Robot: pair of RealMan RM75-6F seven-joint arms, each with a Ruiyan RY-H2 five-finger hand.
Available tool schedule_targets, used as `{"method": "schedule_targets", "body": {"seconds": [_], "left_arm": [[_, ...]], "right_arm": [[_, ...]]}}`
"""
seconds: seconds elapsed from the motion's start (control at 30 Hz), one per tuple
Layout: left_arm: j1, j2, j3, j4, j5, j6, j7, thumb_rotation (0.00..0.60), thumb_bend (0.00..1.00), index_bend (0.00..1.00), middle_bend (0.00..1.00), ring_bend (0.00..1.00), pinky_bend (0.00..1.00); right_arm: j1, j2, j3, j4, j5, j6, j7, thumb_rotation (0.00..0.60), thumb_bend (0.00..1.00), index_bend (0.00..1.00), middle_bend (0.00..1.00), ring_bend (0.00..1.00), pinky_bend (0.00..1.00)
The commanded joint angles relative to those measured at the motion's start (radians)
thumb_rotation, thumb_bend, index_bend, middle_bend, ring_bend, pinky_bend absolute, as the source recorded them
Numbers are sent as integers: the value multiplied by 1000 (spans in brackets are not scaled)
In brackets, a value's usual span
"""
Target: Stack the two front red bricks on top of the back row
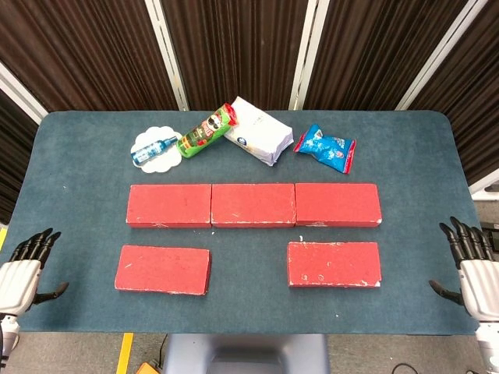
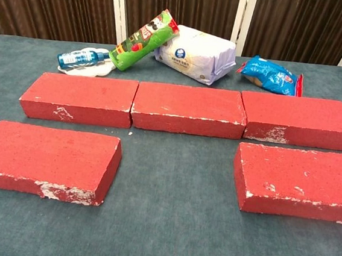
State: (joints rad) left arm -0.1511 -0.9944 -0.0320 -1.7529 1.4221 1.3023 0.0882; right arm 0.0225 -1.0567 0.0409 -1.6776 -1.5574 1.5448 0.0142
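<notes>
Two hands show in the head view, both empty with fingers spread: the left hand (image 1: 19,276) over the surface's (image 1: 78,156) left edge, the right hand (image 1: 475,269) over its right. The front left brick (image 1: 163,269) lies inward of the left hand, the front right brick (image 1: 334,264) inward of the right; the back row (image 1: 253,205) of three lies beyond them. Wide bricks may slip from a one-handed grip, or land askew.

Chest view: five bricks, no hands; one bottle (image 2: 81,57), one green can (image 2: 142,40), one white bag (image 2: 196,55), one blue packet (image 2: 270,74) behind the row could get knocked.
</notes>
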Motion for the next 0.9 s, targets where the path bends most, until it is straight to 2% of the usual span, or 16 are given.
{"method": "schedule_targets", "body": {"seconds": [0.03,0.2,0.23,0.33,0.37,0.53,0.67,0.9], "left_arm": [[-56,121,21,-102,31,-97,2,600,201,0,0,0,96],[-69,207,27,-216,29,-114,54,600,190,0,0,0,86],[-68,212,26,-235,28,-107,64,600,165,0,0,0,86],[-63,204,28,-299,16,-90,138,600,0,0,0,0,84],[-66,198,30,-322,12,-93,166,600,0,0,0,0,84],[-119,142,41,-439,-50,-171,394,600,0,0,0,0,78],[-177,57,42,-488,-155,-222,581,600,0,0,0,0,74],[-228,-74,39,-512,-292,-186,748,600,0,0,0,0,74]], "right_arm": [[12,-13,-14,-9,-27,-19,-43,600,0,129,26,0,0],[5,-21,-20,-21,-43,-3,-62,600,0,128,26,0,0],[3,-22,-20,-22,-42,0,-63,600,0,128,26,0,0],[1,-24,-16,-25,-30,-1,-65,600,0,128,26,0,0],[2,-23,-17,-25,-27,-6,-64,600,0,127,26,0,0],[3,-16,-13,-29,-22,-5,-64,600,0,124,26,0,0],[-7,-27,-3,-11,-33,33,-39,600,0,124,26,0,0],[-10,-34,11,1,-17,45,-15,600,0,124,26,0,0]]}}
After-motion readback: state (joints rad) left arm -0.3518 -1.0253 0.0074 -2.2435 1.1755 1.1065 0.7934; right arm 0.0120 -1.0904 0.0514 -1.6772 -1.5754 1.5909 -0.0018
